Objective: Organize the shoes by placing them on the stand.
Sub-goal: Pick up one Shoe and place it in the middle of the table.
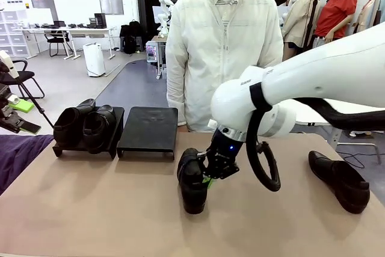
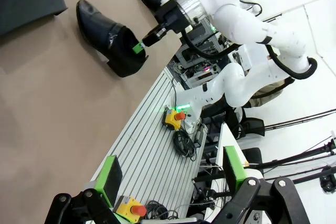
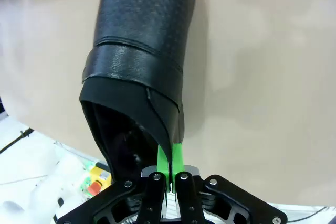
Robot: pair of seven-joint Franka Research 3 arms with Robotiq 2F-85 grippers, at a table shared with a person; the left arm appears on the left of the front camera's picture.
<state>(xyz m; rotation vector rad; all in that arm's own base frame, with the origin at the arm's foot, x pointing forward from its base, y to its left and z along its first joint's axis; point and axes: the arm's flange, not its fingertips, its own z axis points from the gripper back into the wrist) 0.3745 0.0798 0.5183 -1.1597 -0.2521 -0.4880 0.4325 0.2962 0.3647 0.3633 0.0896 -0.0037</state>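
Left gripper point(image 2: 170, 169) hanging off table's point(image 1: 108, 209) left side, jaws spread wide, gripping nothing. Right gripper point(image 1: 209, 180) clamping tight on heel rim of shoe point(image 1: 191, 185), centre. Second shoe point(image 1: 340, 180) lying right. Pair of shoes point(image 1: 84, 126) sitting on far-left stand platform point(image 1: 63, 148); right platform point(image 1: 148, 127) adjoining.

We log this as an open-plan robotics lab. Desks with monitors point(image 1: 72, 28), white drawer units point(image 1: 11, 28) and an office chair point(image 1: 57, 41) line the far wall. Beside our table, a slotted aluminium base plate point(image 2: 149, 145) carries a yellow emergency-stop box point(image 2: 175, 117) and loose cabling point(image 2: 184, 142).
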